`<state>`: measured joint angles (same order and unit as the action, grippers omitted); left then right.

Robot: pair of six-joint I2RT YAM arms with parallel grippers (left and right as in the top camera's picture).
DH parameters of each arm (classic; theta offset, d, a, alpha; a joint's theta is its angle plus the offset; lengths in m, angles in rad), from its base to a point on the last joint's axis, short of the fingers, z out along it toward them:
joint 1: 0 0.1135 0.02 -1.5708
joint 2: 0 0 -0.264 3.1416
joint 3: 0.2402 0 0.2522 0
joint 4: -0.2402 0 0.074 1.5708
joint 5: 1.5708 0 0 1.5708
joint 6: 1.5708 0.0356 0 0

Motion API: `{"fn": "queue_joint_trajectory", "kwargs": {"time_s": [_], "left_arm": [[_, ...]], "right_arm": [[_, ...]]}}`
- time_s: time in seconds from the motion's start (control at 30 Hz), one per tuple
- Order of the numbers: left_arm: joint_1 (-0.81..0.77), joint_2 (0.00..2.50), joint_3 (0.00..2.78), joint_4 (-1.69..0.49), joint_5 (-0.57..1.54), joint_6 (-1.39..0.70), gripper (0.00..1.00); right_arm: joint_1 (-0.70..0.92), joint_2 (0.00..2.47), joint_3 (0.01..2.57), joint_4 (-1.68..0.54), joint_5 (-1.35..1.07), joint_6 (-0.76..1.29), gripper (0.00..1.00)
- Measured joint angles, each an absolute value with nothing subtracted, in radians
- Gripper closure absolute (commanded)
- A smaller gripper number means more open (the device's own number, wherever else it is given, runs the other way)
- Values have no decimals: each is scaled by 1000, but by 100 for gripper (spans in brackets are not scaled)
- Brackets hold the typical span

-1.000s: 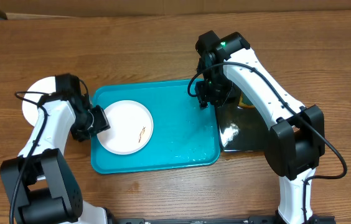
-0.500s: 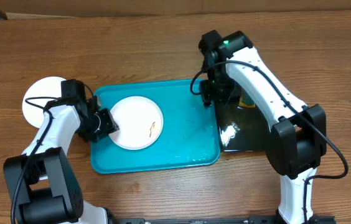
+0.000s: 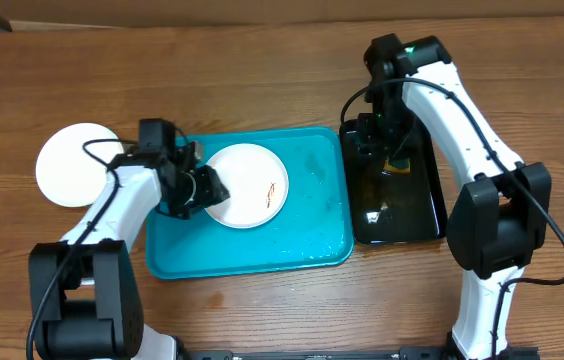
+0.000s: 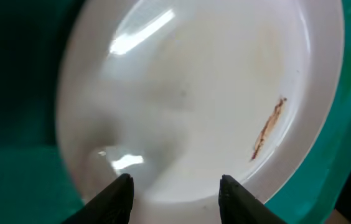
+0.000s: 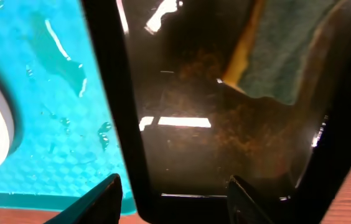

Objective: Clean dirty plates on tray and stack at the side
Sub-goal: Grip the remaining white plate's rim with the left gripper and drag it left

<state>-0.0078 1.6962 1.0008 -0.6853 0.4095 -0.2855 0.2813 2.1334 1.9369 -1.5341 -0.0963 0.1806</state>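
Note:
A white plate (image 3: 252,185) with a brown smear (image 4: 267,127) lies in the turquoise tray (image 3: 312,230), near its middle. My left gripper (image 3: 209,190) is at that plate's left rim. In the left wrist view the plate (image 4: 200,93) fills the frame. There the left gripper (image 4: 175,190) is open, tips apart over the plate's near part with nothing pinched. Another white plate (image 3: 70,178) rests on the table left of the tray. My right gripper (image 3: 366,140) hangs open over the black tray's far left corner, holding nothing (image 5: 175,199).
The glossy black tray (image 3: 402,205) sits against the turquoise tray's right side, with a yellow-green sponge (image 5: 287,50) in it. Water drops lie on the turquoise tray (image 5: 45,124). Bare wooden table surrounds both trays.
The smeared plate slid right and slightly back on the tray, with my left gripper moving along at its rim. My right arm swung right, from the turquoise tray's edge to the black tray.

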Motion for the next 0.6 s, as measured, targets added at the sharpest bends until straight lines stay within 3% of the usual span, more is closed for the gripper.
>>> {"fn": "queue_joint_trajectory", "kwargs": {"time_s": [0.2,0.37,0.6], "left_arm": [[-57,1696,1001,-662,419,-286,60],[-58,1696,1052,-741,369,-288,58],[-57,1684,1140,-757,107,-288,53]], "right_arm": [[246,2133,1937,-1534,-96,180,44],[238,2133,1937,-1531,-96,179,43],[238,2133,1937,-1503,-96,179,43]]}}
